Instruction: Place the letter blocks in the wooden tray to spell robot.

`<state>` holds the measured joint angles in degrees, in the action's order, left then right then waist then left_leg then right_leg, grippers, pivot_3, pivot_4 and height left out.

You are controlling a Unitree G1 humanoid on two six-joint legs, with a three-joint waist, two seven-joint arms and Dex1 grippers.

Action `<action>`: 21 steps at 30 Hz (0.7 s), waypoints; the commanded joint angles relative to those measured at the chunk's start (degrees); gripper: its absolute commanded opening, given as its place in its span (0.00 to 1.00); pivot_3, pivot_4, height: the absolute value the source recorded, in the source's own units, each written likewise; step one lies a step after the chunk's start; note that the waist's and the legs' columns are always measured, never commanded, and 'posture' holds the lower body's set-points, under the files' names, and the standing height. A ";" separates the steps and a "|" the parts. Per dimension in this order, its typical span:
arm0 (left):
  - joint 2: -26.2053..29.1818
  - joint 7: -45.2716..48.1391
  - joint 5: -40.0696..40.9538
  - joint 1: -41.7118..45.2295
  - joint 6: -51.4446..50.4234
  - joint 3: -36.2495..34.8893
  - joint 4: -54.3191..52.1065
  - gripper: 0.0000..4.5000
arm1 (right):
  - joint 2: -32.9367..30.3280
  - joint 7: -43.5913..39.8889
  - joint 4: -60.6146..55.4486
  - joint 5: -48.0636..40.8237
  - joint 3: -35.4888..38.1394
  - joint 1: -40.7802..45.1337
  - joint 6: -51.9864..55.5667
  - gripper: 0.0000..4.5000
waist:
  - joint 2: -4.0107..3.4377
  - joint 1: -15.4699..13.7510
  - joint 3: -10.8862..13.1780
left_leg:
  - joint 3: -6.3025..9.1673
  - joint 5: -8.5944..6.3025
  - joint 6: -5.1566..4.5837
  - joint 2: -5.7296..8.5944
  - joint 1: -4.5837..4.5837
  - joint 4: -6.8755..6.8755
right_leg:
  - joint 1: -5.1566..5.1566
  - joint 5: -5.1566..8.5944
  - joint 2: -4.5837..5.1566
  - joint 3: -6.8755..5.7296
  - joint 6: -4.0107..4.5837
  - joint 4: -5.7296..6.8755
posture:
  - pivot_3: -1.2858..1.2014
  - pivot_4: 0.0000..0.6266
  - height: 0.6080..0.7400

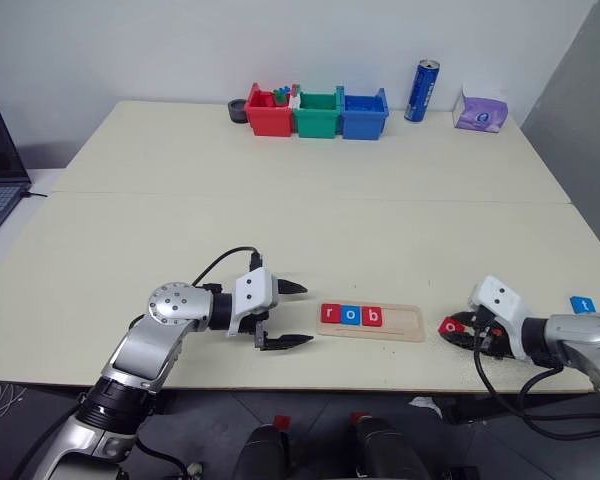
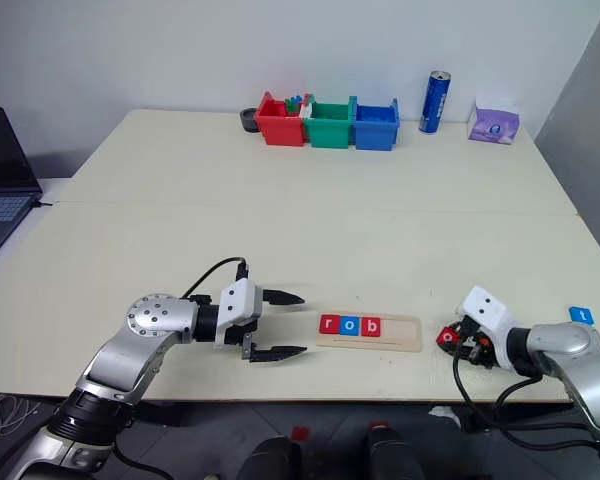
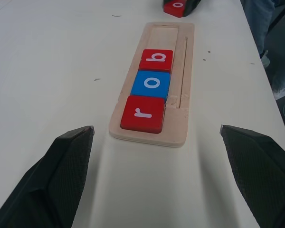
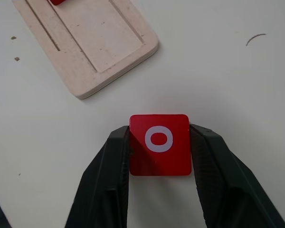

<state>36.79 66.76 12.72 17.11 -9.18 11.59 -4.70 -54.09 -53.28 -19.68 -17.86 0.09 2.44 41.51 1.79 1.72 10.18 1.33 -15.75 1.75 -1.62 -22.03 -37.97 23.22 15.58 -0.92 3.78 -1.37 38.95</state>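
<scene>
Three letter blocks already sit in the wooden tray [image 1: 400,322], filling its left end: a red r [image 1: 329,314], a blue o [image 1: 351,315] and a red b [image 1: 373,317], touching edge to edge, with the tray's right part bare.

Just left of the tray, the left gripper [image 1: 291,314] hangs low over the table [image 1: 280,220], forearm angled in from the near-left corner, wrist bent so the fingers point rightward at the tray's end; they stand spread wide with nothing between them.

On the far side of the tray, the right gripper [image 4: 159,142] reaches in from the right edge, tilted down toward the tabletop (its wrist cocked inward). Its two fingers press both sides of a red o block [image 4: 159,145], which lies near the tray's empty end. A blue t block [image 1: 582,304] lies on the table beyond the right forearm.
</scene>
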 commanded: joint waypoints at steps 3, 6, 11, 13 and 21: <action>0.84 -0.29 -0.52 -0.44 2.01 -0.81 -0.71 1.00 | -2.57 -7.33 -3.12 -1.38 -2.31 5.60 -5.03 0.32 | -0.02 0.17 0.01 | 0.00 0.00 0.00 0.00 0.02 0.00 | 0.01 0.00 -0.01 -0.02 0.00 0.01 | 0.52 0.24 1.00; 1.18 -0.22 -1.41 -0.74 3.47 -0.55 -0.18 1.00 | -2.05 -9.37 -3.82 -0.22 -6.10 10.00 -6.50 0.32 | -0.03 0.20 0.02 | 0.01 0.00 0.00 0.00 0.04 0.01 | 0.01 0.00 -0.03 -0.02 0.00 0.02 | 0.52 0.24 1.00; 0.56 -0.73 -1.19 -1.03 3.41 -0.68 -0.44 1.00 | 1.28 -9.33 -0.78 2.89 -13.00 16.78 -6.19 0.32 | -0.02 0.08 0.02 | 0.02 0.00 0.00 -0.03 0.00 0.00 | 0.03 0.00 -0.01 -0.05 0.01 0.02 | 0.52 0.24 1.00; 0.49 -0.89 -1.01 -1.10 3.18 -0.79 -0.65 1.00 | 1.96 -9.51 0.87 3.92 -14.56 18.30 -6.58 0.32 | -0.02 0.02 0.02 | 0.02 0.00 0.00 -0.02 -0.01 0.00 | 0.03 0.00 0.00 -0.05 0.01 0.01 | 0.52 0.24 1.00; 1.05 -1.29 -0.73 -1.37 3.10 -1.34 -1.21 1.00 | 4.87 -10.01 6.24 7.37 -18.44 22.84 -7.61 0.32 | -0.03 0.00 0.02 | 0.04 0.00 0.00 -0.02 -0.01 -0.01 | 0.05 -0.02 0.04 -0.05 0.03 0.02 | 0.52 0.24 1.00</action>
<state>37.39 65.69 11.31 15.76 -6.86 11.46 -3.98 -49.27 -62.52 -12.97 -10.80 -18.13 24.08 34.71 1.77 1.72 10.19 1.38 -15.75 1.75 -1.64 -22.04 -37.98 23.27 15.57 -0.88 3.73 -1.34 38.97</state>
